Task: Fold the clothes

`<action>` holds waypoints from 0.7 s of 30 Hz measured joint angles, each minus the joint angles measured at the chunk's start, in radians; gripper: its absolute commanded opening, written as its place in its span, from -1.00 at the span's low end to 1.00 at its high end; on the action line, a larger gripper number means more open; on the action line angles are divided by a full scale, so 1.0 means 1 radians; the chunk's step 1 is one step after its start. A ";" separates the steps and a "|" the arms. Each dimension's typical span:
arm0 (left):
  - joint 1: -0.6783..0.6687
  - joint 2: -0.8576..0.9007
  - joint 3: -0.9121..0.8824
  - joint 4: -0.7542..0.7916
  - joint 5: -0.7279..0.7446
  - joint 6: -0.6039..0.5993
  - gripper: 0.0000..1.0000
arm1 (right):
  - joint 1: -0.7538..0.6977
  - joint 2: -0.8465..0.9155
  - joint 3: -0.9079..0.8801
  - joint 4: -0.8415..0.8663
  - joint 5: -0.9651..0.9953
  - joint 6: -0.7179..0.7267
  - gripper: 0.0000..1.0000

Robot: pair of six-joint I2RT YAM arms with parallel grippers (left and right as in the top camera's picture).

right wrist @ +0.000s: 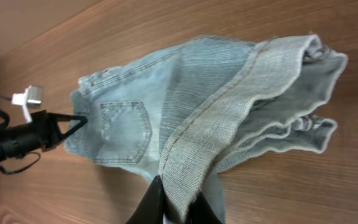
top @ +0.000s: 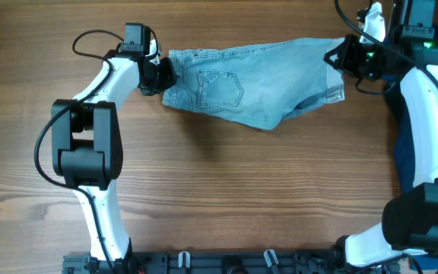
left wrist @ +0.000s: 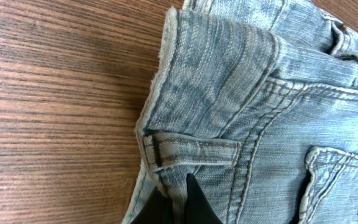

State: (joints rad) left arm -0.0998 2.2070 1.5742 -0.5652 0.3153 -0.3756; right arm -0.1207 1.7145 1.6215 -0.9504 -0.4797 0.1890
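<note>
The clothes are a pair of light blue faded jeans [top: 257,87], stretched across the far side of the wooden table between both arms. My left gripper [top: 162,76] is shut on the waistband at the jeans' left end; in the left wrist view its black fingertips [left wrist: 197,205] pinch denim just below a belt loop [left wrist: 191,151]. My right gripper [top: 334,59] is shut on the leg end at the right. In the right wrist view its fingers [right wrist: 157,202] clamp a folded cuff [right wrist: 216,149], and the fabric there hangs high above the table.
A dark blue garment [top: 403,156] lies at the right table edge behind the right arm. A rail with clips [top: 226,262] runs along the front edge. Bare wooden table [top: 242,190] spreads in front of the jeans.
</note>
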 measured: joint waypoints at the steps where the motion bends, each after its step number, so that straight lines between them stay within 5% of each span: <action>1: 0.000 0.002 0.001 0.000 0.002 0.000 -0.92 | -0.009 0.000 0.000 -0.001 0.005 0.000 -0.91; 12: -0.010 0.005 0.002 0.031 -0.005 0.008 -0.92 | -0.048 0.000 0.000 -0.003 0.017 0.000 -0.92; 21: -0.016 0.006 0.002 0.038 -0.013 0.011 -0.92 | 0.098 0.000 0.000 0.085 0.021 0.048 -0.91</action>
State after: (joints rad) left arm -0.1154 2.2131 1.5761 -0.5274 0.3027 -0.3641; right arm -0.0223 1.7145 1.6215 -0.8658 -0.4583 0.2367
